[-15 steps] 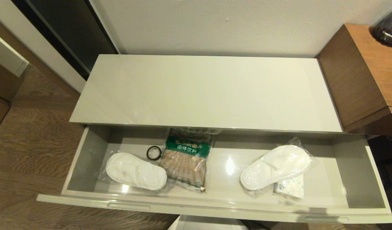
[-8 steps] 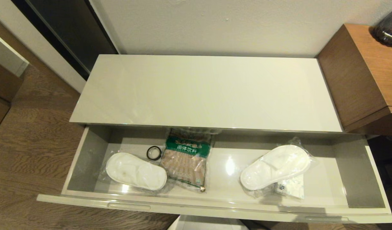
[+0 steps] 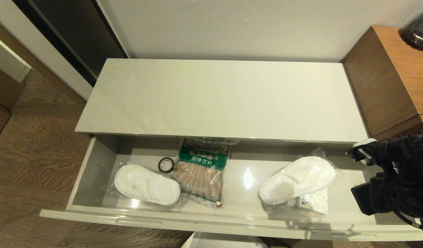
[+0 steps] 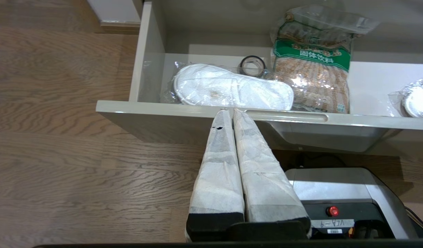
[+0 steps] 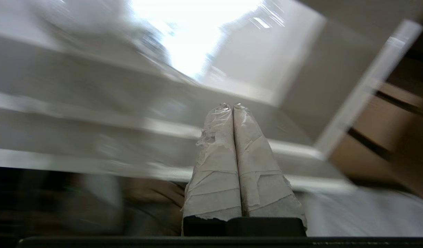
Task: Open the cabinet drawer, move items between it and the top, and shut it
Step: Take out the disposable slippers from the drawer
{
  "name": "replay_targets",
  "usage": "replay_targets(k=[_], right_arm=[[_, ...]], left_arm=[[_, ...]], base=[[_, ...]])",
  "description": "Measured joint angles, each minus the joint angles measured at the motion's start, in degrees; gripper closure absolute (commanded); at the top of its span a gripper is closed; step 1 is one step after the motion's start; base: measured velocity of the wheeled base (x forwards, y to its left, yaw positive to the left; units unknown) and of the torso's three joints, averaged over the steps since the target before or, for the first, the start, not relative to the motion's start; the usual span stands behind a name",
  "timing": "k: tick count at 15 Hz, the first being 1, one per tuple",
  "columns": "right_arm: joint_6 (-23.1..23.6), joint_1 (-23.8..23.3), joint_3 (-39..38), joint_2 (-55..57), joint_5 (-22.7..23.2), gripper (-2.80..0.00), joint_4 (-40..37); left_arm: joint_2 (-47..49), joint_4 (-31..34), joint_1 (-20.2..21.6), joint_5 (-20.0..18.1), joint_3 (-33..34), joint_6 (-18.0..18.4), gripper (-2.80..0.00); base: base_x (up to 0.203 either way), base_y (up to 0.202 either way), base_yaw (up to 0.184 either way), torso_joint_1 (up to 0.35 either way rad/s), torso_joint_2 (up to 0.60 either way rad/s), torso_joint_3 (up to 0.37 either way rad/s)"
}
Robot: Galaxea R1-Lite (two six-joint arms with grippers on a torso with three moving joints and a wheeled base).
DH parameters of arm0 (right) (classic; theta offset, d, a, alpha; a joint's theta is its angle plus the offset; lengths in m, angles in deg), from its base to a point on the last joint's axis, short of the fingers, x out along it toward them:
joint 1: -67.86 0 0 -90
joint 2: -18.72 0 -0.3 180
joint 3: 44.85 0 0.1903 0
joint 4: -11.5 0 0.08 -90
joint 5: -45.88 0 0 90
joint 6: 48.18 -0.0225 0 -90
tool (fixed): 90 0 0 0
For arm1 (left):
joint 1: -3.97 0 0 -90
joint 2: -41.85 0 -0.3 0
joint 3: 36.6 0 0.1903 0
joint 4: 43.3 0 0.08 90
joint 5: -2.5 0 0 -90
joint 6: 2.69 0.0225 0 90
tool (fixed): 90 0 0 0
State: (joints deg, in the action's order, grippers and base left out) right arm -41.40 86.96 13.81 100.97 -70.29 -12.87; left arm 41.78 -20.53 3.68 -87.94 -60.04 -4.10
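The drawer [image 3: 228,220] of the low cabinet stands pulled out, and every item lies inside it while the top [image 3: 221,98] carries nothing of the task. In the head view, one bagged slipper pair [image 3: 146,185] lies at the drawer's left end, with the small black tape roll [image 3: 166,164] just behind it and touching the brown bag with green label [image 3: 201,171]. The second bagged slipper pair [image 3: 296,180] lies toward the right end, partly over the flat white packet [image 3: 313,202], whose mark is too small to read here. A brown wooden unit [image 3: 390,79] stands against the cabinet's right end.

Only the head view shows the right arm, a dark mass over the drawer's right end; its fingertips are hidden there. The right wrist view supplies them: the right tool [image 5: 231,106] has its two wrapped fingers pressed together, holding nothing, with the drawer's pale front and inner wall smeared beyond it.

The left arm does not appear in the head view at all. The left wrist view shows the left tool [image 4: 228,111], likewise narrow and empty, its tips in line with the drawer's front edge near the recessed handle [image 4: 287,115]; whether they touch it cannot be told. That view also shows the wooden floor [image 4: 59,137] and part of the robot's base [image 4: 342,203].
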Motion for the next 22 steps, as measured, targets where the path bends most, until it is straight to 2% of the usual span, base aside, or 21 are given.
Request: replay_targets(k=[1, 2, 4, 11, 16, 17, 22], right_arm=[[1.94, 0.61, 0.68, 0.64, -4.43, 0.0, -2.53], [4.79, 0.94, 1.56, 0.72, -6.96, 0.0, -4.84], [9.7, 1.53, 3.05, 1.34, -6.42, 0.0, -5.94], [10.89, 4.64, 0.51, 6.97, -3.88, 0.0, -5.6], [10.71, 5.12, 4.24, 17.73, -4.34, 0.0, 4.78], [11.27, 5.14, 5.75, 20.56, -4.35, -2.8, 7.55], [15.48, 4.6, 9.24, 29.94, -4.97, -2.8, 18.7]], left_arm=[[0.0, 0.0, -0.06, 0.0, 0.0, -0.01, 0.0], [0.0, 0.0, -0.04, 0.0, 0.0, 0.01, 0.0], [0.0, 0.02, -0.04, 0.0, 0.0, -0.01, 0.0], [0.0, 0.0, -0.01, -0.01, 0.0, -0.02, 0.0], [0.0, 0.0, -0.06, -0.02, 0.0, -0.03, 0.0], [0.0, 0.0, -0.06, 0.0, 0.0, -0.02, 0.0], [0.0, 0.0, -0.01, 0.0, 0.0, -0.04, 0.0]], base=[[0.0, 0.0, 0.0, 0.0, 0.0, 0.0], [0.0, 0.0, 0.0, 0.0, 0.0, 0.0], [0.0, 0.0, 0.0, 0.0, 0.0, 0.0], [0.0, 0.0, 0.0, 0.0, 0.0, 0.0], [0.0, 0.0, 0.0, 0.0, 0.0, 0.0], [0.0, 0.0, 0.0, 0.0, 0.0, 0.0], [0.0, 0.0, 0.0, 0.0, 0.0, 0.0]])
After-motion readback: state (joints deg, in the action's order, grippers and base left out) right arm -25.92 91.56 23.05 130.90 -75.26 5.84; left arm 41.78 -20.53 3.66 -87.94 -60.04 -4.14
